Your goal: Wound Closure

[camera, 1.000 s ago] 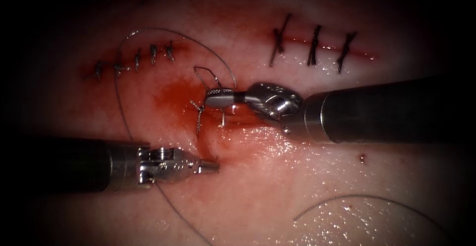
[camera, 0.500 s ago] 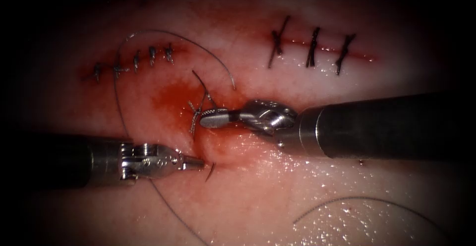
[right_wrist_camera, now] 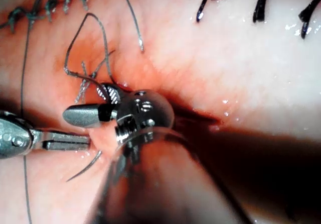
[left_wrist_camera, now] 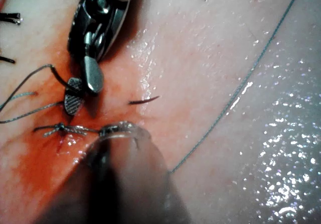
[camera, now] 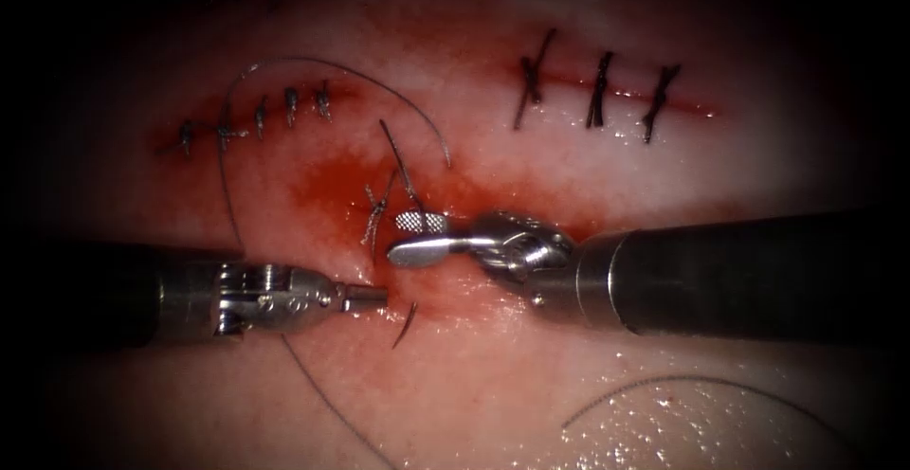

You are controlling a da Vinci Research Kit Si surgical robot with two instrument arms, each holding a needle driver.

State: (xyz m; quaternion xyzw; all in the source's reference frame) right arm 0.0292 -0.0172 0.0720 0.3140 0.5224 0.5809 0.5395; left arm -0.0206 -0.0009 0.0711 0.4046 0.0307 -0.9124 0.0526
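A short dark curved sliver, apparently the needle's end [camera: 406,324], stands out of the tissue [camera: 531,404] just below and between the two tools; neither holds it. My left claw [camera: 379,294] is clenched on nothing, its tip just beside the sliver. My right claw [camera: 400,236] is released, jaws gaping beside a knotted stitch [camera: 377,212] in the red fluid [camera: 322,186].

The left wrist view shows the sliver [left_wrist_camera: 144,101] apart from the right claw [left_wrist_camera: 83,96]. The right wrist view shows a thread [right_wrist_camera: 88,48] looping up to that claw's upper jaw.

A second ago the right claw sat higher and clamped, and the left reached further right.

Bare wet tissue lies open toward the lower right, crossed by one loose strand [camera: 701,380].
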